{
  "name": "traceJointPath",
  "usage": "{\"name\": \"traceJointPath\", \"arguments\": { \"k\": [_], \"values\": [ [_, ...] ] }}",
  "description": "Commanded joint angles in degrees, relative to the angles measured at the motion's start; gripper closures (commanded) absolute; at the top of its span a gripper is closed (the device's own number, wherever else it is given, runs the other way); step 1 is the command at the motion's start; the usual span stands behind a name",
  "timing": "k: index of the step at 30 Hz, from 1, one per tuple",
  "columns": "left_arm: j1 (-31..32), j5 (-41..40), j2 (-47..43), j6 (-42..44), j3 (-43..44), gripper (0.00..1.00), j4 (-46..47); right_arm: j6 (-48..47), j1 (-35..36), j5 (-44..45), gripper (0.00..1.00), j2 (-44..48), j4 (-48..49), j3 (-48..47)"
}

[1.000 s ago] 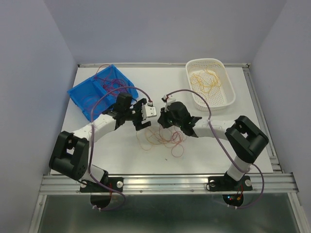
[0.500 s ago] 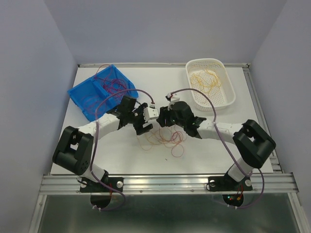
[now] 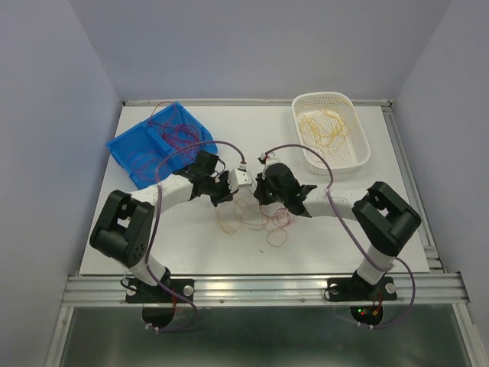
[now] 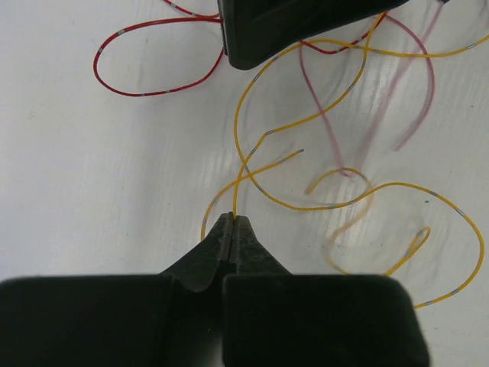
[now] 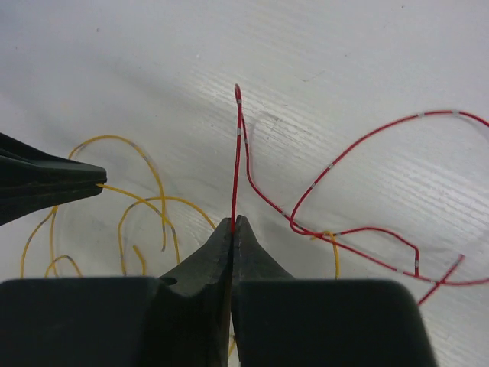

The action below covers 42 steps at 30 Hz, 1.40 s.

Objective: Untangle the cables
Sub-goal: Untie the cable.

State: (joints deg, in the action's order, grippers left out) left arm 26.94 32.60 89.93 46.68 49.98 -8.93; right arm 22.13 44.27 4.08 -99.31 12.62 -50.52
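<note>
A loose tangle of thin red and yellow cables (image 3: 256, 218) lies on the white table between my two arms. My left gripper (image 3: 224, 197) sits at its left edge. The left wrist view shows that gripper (image 4: 233, 218) shut on a yellow cable (image 4: 236, 187), which rises from the tips into wide loops. My right gripper (image 3: 263, 197) is at the tangle's upper right. In the right wrist view it (image 5: 233, 222) is shut on a red cable (image 5: 235, 168) that stands straight up from the tips. The two grippers are close together, tips facing.
A blue bin (image 3: 122, 149) with red strands stands at the back left. A white basket (image 3: 359, 153) with yellow strands stands at the back right. Mauve arm leads arch over both wrists. A separate red loop (image 4: 153, 94) lies flat by the right gripper.
Both grippers have dropped onto the tangle. The left one was open and has shut on a yellow strand. The right one opened briefly and shut again on a red strand.
</note>
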Motion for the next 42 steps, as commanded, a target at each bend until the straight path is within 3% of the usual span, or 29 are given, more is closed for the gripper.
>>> {"name": "traceJointPath", "arguments": {
  "k": [1,8,14,19,23,30,33,36,37,40,42],
  "values": [
    [0.2,-2.3,-2.7,-1.1,2.1,1.00,-0.4,-0.5,-0.3,4.6,1.00,7.5,4.7,1.0],
    [-6.8,-8.0,-16.8,-3.5,0.6,1.00,2.2,-3.9,-3.8,11.5,0.99,24.3,3.7,4.8],
    [-17.1,-11.6,-29.9,-4.3,5.0,1.00,-2.7,-7.1,-4.0,15.7,0.99,36.9,1.8,2.8],
    [-23.1,-19.1,-41.5,-4.6,7.5,1.00,-1.2,-7.5,-4.0,15.1,0.99,40.9,-0.7,2.8],
    [-24.4,-22.2,-41.7,-5.1,16.2,1.00,-3.3,-6.8,-4.0,10.2,0.99,39.1,-1.5,2.8],
    [-25.1,-40.1,-38.1,-4.8,32.3,1.00,2.6,-5.2,-4.0,14.5,1.00,42.5,-2.1,5.9],
    [-25.1,-37.8,-36.7,-5.8,38.8,1.00,-0.2,-5.1,-3.9,12.4,0.99,45.2,-2.9,7.5],
    [-25.1,-33.9,-32.7,-8.9,51.4,1.00,-7.2,-4.6,-4.0,9.6,1.00,46.2,-3.3,8.4],
    [-25.1,-28.7,-30.7,-10.2,57.5,1.00,-11.4,-4.7,-4.0,6.2,0.99,46.0,-3.3,8.7],
    [-25.1,-21.1,-28.9,-13.4,64.7,1.00,-14.4,-4.8,-4.0,-3.3,1.00,42.9,-3.2,8.3],
    [-25.1,-20.1,-28.7,-14.6,66.9,1.00,-14.5,-5.3,-3.9,-10.0,1.00,39.2,-3.2,8.2]
  ]
}}
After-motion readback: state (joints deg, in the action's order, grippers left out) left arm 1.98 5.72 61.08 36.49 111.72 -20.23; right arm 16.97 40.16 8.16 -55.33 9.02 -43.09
